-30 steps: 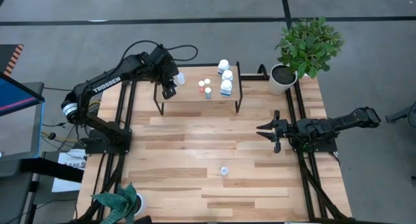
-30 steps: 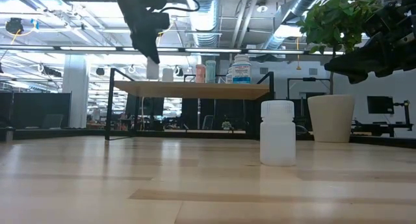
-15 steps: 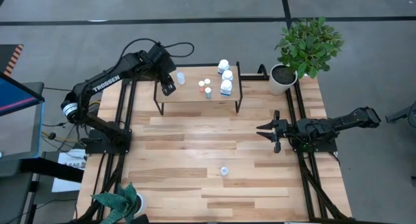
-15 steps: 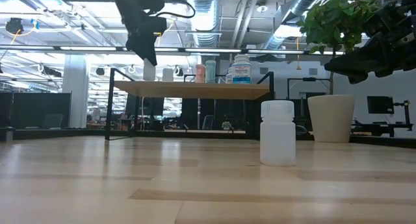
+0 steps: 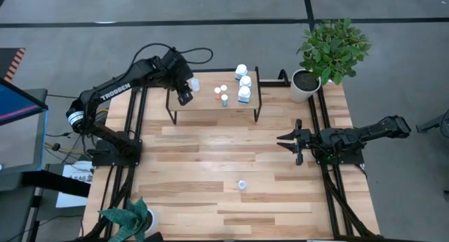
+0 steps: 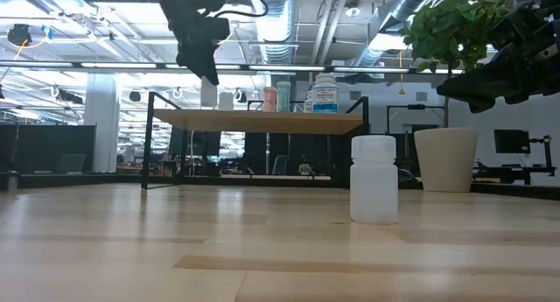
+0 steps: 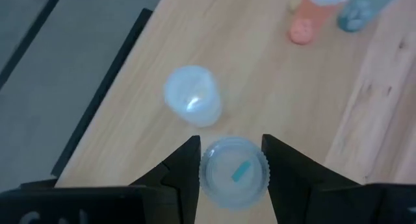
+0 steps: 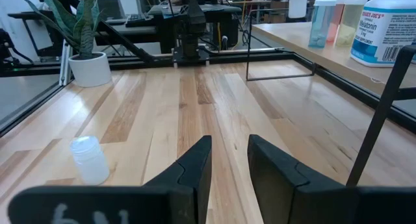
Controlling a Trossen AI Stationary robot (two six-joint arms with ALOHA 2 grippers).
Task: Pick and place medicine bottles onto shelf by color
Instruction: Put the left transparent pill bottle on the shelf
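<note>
The shelf [image 5: 210, 105] stands at the table's far side. On it are three larger white bottles [image 5: 243, 81], several tiny bottles [image 5: 222, 95] and a pale clear bottle [image 5: 194, 84] near its left end. My left gripper [image 5: 184, 96] is over the shelf's left end, shut on a small pale-blue-capped bottle [image 7: 234, 173], with the clear bottle [image 7: 192, 103] just beyond it. My right gripper [image 5: 289, 143] is open and empty over the table's right half. A small white bottle [image 5: 242, 184] stands on its base on the tabletop. My left gripper pinches the small bottle at its cap's rim [image 7: 207, 178] between the two fingers, which come from above and point down. The bottle hangs upright below the fingers [image 6: 208, 93]. Its base is at the shelf top, and I cannot tell whether it touches.
A white pot with a leafy plant [image 5: 330, 52] stands at the far right corner. Another potted plant [image 5: 133, 217] is at the near left corner. The shelf's black metal frame [image 5: 258, 95] rises at its right end. Bare tabletop lies between the shelf and the lone white bottle [image 6: 374, 178].
My left gripper, still shut on the small bottle, has swayed a little toward the table's left and then back right over the shelf's left end, staying at about the same height. My right arm has kept still.
</note>
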